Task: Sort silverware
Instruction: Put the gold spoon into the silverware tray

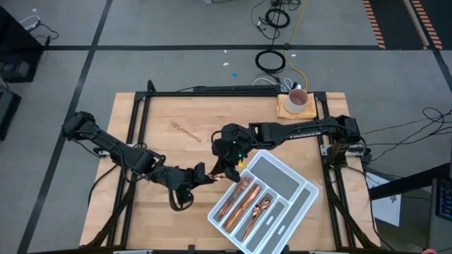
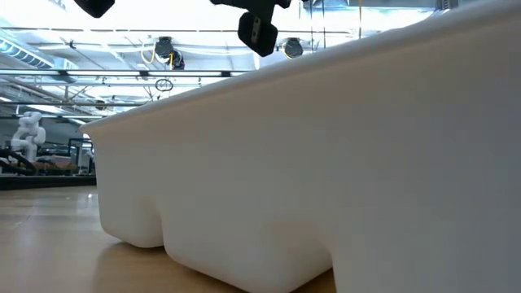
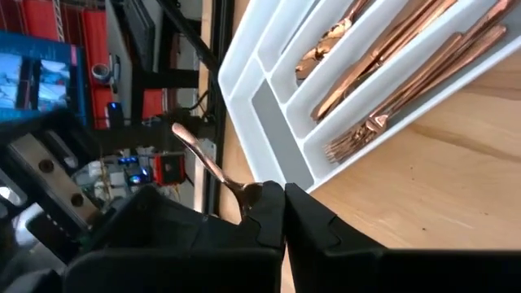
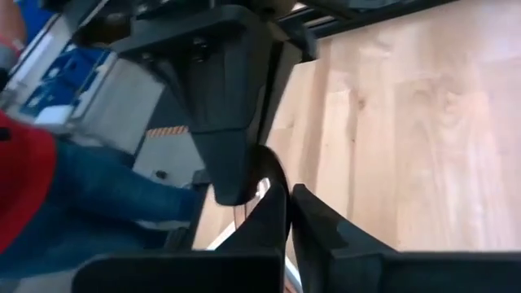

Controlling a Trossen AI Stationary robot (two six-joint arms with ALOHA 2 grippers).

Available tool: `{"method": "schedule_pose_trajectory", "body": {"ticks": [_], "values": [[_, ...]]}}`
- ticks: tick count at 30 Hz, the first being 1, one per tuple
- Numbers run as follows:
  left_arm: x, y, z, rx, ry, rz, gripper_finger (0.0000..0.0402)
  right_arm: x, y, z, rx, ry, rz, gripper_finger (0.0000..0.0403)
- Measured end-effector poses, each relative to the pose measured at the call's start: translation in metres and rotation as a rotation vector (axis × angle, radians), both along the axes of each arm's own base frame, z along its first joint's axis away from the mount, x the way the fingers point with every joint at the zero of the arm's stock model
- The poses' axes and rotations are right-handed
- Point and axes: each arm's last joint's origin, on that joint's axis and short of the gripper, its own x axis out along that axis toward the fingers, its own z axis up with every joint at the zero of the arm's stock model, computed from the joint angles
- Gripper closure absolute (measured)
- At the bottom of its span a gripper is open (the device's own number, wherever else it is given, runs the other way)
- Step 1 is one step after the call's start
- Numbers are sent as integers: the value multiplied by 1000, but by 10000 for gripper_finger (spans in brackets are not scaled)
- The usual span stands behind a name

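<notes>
A white divided tray point(image 1: 282, 185) lies at the table's near right and holds several copper forks, knives and spoons point(image 1: 244, 201). One copper piece point(image 1: 185, 129) lies alone on the wood farther back. My left gripper point(image 1: 206, 174) is shut on another copper piece point(image 3: 213, 167), held in the air just left of the tray. My right gripper point(image 1: 227, 168) is shut, and its tips point(image 4: 283, 199) are right against the left gripper's fingers point(image 4: 229, 167). In the low view the tray's wall point(image 2: 326, 179) fills the picture. My left gripper pinches the copper piece's wider end point(image 3: 249, 194) between its two fingers. The slim handle runs out past the fingertips to a free end point(image 3: 176, 129). The piece is lifted clear of the table. My right gripper is shut beside that same spot; I cannot tell whether it touches the piece.
A white mug point(image 1: 297, 99) stands on a small wooden block at the far right corner. The table's black frame point(image 1: 212, 90) runs along its far and side edges. Bare wood lies to the left of the tray and behind it.
</notes>
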Motion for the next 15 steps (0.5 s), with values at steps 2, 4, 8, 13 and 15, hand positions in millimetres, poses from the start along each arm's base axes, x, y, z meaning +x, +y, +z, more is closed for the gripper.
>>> {"method": "schedule_pose_trajectory", "body": {"ticks": [2,4,8,13,15], "values": [[0,0,0,-34,0,38,384,1,-1,0,-9,15,-65,402],[0,2,-1,-80,0,106,370,1,-2,0,-19,36,-181,402],[1,4,5,-185,-70,260,350,3,-7,-2,-64,36,-326,403],[1,8,4,-193,-116,401,345,4,-3,0,-37,20,-314,402],[0,8,3,-192,-108,418,344,4,0,0,-35,22,-324,402]]}}
